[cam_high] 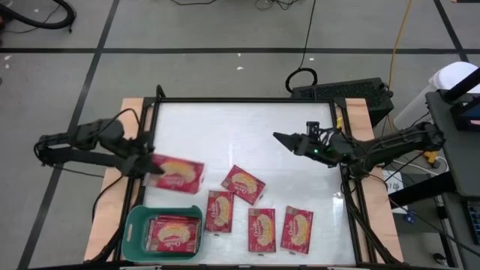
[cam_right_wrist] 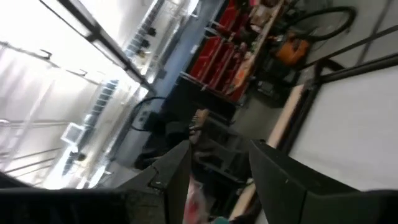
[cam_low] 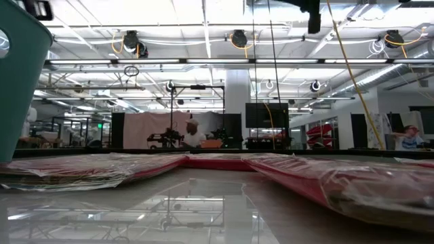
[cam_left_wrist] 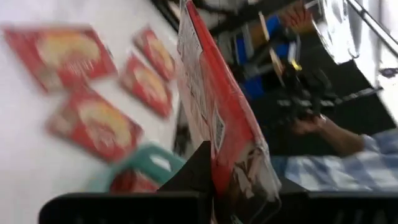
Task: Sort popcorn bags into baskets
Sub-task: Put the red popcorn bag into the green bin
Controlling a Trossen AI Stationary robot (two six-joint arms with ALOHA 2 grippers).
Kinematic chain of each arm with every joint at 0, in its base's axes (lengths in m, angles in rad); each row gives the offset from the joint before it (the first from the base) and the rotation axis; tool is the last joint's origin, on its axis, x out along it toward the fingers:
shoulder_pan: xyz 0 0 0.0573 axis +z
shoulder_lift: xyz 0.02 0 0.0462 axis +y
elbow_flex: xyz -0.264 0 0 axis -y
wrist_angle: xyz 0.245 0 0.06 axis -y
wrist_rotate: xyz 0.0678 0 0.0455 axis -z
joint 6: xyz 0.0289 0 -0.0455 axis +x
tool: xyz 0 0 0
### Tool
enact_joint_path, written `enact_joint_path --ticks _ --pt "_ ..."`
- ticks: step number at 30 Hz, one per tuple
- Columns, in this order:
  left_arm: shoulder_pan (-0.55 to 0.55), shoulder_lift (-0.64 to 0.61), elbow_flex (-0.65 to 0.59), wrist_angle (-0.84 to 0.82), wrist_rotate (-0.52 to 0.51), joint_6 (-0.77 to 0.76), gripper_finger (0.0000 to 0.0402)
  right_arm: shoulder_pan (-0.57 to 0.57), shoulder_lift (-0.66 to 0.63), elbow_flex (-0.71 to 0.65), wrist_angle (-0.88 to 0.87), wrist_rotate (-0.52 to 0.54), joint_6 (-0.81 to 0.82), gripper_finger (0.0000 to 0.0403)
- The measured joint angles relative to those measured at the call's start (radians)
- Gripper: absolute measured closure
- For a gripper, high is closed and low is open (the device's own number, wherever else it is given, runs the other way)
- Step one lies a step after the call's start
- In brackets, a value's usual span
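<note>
1. You are mid-carry; your left pincer (cam_high: 150, 166) is clamped on the short edge of one popcorn bag (cam_high: 178, 175), which hangs above the worktop (cam_high: 247, 135) just beyond the basket (cam_high: 135, 229), picture side up in the high view; the left wrist view shows the same bag edge-on between the dark fingers (cam_left_wrist: 193, 171).
2. Your right pincer (cam_high: 283, 139) waits over the bare far part of the worktop, well apart from every bag; its jaws stand partly apart and grip nothing.
3. The next move, as I judge it, calls for you to swing the held bag over the basket, bring it level with the bags already inside, lower it and only then let go; the basket sits at the near left corner, so the path is short but the rim is close.
4. The teal basket already holds red bags (cam_high: 174, 232) lying flat and nearly filling its floor; how many are stacked there I cannot tell.
5. Four bags remain loose on the worktop: one (cam_high: 244, 184) near the middle, and three (cam_high: 220, 211) (cam_high: 262, 229) (cam_high: 297, 229) in a row nearer the front edge; the task looks roughly half done.
</note>
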Motion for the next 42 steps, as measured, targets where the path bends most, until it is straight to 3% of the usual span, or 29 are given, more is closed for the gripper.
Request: enact_joint_path --ticks 6,11,20,28,37,42 --pt "-0.188 -0.033 0.001 -0.024 -0.007 -0.149 0.0371 0.000 0.021 0.000 -0.001 0.028 -0.012 0.0246" --pt "-0.339 0.024 0.000 -0.081 -0.020 -0.175 0.0370 0.016 0.033 0.000 0.016 0.060 -0.018 0.0246" --pt "-0.570 0.124 0.000 -0.084 -0.243 -0.281 0.0370 0.060 0.052 0.000 0.024 0.165 -0.037 0.0246" --pt "-0.754 0.276 0.000 -0.040 -0.421 -0.559 0.0369 0.043 0.056 0.000 0.024 0.169 -0.047 0.0246" --pt "-0.921 0.462 -0.001 0.055 -0.497 -0.899 0.0369 0.031 0.055 0.000 0.032 0.141 -0.089 0.0246" --pt "-0.987 0.514 -0.001 0.093 -0.659 -1.038 0.0369 0.032 0.055 0.000 0.032 0.107 -0.080 0.0246"
